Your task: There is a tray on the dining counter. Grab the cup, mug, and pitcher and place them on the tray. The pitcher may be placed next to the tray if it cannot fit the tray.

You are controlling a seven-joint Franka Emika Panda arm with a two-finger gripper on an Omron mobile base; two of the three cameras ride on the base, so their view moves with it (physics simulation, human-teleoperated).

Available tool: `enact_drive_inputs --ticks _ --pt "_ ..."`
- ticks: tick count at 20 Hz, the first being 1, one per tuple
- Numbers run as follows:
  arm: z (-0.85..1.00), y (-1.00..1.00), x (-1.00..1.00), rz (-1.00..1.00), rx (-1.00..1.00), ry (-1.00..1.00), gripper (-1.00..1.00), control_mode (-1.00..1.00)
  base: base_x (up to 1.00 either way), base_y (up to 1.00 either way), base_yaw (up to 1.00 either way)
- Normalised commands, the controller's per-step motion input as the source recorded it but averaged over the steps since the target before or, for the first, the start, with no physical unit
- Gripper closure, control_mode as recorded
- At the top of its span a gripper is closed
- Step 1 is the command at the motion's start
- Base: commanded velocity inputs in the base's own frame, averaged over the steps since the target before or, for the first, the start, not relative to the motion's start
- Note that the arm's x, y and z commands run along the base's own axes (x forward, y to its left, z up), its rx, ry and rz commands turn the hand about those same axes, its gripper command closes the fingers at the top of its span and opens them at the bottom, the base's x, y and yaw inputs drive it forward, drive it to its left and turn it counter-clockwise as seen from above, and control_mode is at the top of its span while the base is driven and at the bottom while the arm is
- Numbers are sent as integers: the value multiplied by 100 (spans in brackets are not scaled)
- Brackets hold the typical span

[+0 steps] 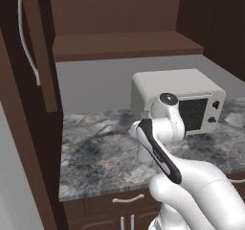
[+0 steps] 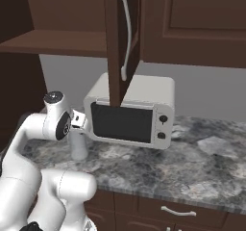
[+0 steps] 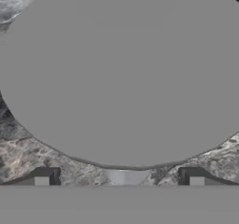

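The pitcher [image 2: 79,147] is a translucent grey glass vessel standing on the marbled counter just left of the microwave. My arm partly hides the pitcher [image 1: 142,154] in the left base view. Its flat grey lid [image 3: 121,73] looms very close in the hand view. My gripper [image 3: 119,177] hangs straight above it, open, with the dark fingertips [image 3: 44,176] wide apart on either side and nothing held. Whether they touch the glass I cannot tell. The tray, cup, mug and dining counter are out of view.
A white microwave [image 2: 132,112] stands on the marbled counter [image 1: 95,162] right beside the pitcher. An open brown cabinet door [image 2: 117,42] hangs in front of the microwave. A dark shelf [image 1: 124,44] runs above, and drawers with handles [image 2: 178,211] sit below the counter edge.
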Motion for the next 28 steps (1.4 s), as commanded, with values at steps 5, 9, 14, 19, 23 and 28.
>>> enact_drive_inputs --ticks 5,9,14,19,23,28 --pt "-13 0 7 0 0 1 -100 -100 0 0 0" --pt "-1 0 0 0 0 0 -100 -100 0 0 0" --pt "0 0 0 0 0 0 -100 -100 0 0 0" --pt "0 0 0 0 0 0 -100 -100 0 0 0" --pt "0 0 0 0 0 0 -100 -100 0 0 0" --pt "0 0 0 0 0 0 100 -100 0 0 0"
